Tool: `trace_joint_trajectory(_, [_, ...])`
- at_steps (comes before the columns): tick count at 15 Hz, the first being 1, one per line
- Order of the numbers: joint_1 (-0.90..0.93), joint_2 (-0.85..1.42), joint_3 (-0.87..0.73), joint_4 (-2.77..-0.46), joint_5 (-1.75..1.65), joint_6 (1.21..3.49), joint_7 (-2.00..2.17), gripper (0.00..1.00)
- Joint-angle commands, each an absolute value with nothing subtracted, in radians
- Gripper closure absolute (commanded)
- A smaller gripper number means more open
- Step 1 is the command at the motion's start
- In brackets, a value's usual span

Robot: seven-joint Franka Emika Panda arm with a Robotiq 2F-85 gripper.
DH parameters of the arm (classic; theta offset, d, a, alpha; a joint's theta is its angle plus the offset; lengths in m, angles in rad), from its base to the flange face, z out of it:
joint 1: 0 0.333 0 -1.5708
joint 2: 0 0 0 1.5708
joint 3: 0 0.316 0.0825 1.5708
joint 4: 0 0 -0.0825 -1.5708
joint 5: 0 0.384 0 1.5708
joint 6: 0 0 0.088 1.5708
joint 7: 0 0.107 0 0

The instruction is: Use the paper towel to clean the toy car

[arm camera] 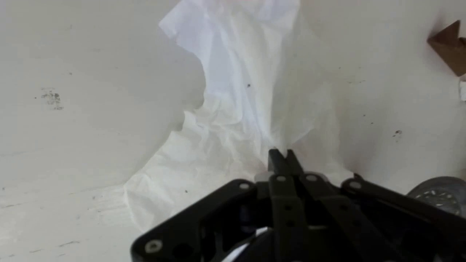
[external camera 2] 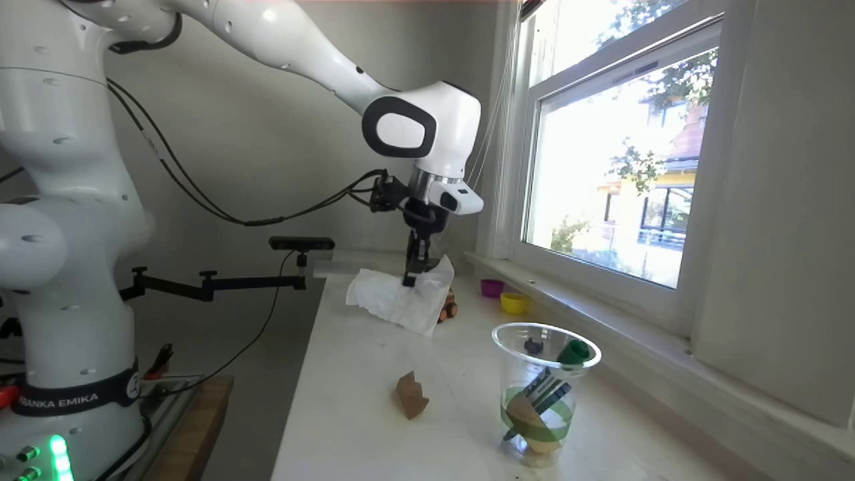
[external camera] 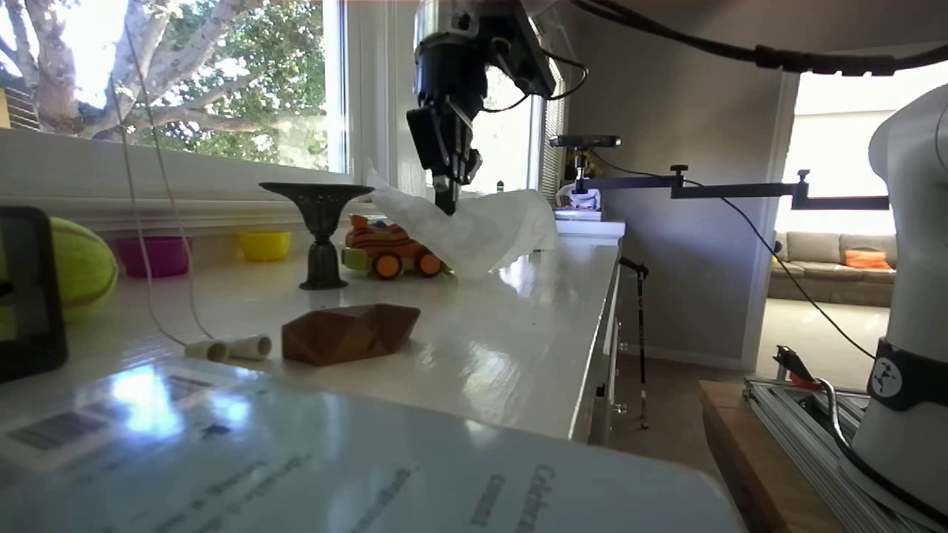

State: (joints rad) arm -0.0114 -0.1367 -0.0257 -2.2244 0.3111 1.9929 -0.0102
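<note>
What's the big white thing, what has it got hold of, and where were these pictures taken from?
It's a robot arm, with a black pincer instead of a hand. Two pictures were taken from outside the robot, from different places, looking along a white counter beside a window. The third was taken from just above the pincer, looking down.

The pincer seems to be pinching a white paper towel. The towel hides part of a toy car with orange wheels; I can't tell whether they touch.

Also on the counter are a dark goblet, a pointy brown block, a purple bowl, a yellow bowl and a clear cup with things inside.
</note>
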Motion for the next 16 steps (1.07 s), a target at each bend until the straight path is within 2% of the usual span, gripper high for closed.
trace_joint_trajectory(1, [-0.007, -0.179, -0.029, -2.240, 0.321, 1.979, -0.026, 1.00])
trace_joint_trajectory(9, [-0.093, -0.112, -0.106, -2.203, 0.260, 2.067, 0.008, 1.00])
trace_joint_trajectory(16, [-0.105, -0.085, -0.116, -2.222, 0.038, 2.264, -0.174, 1.00])
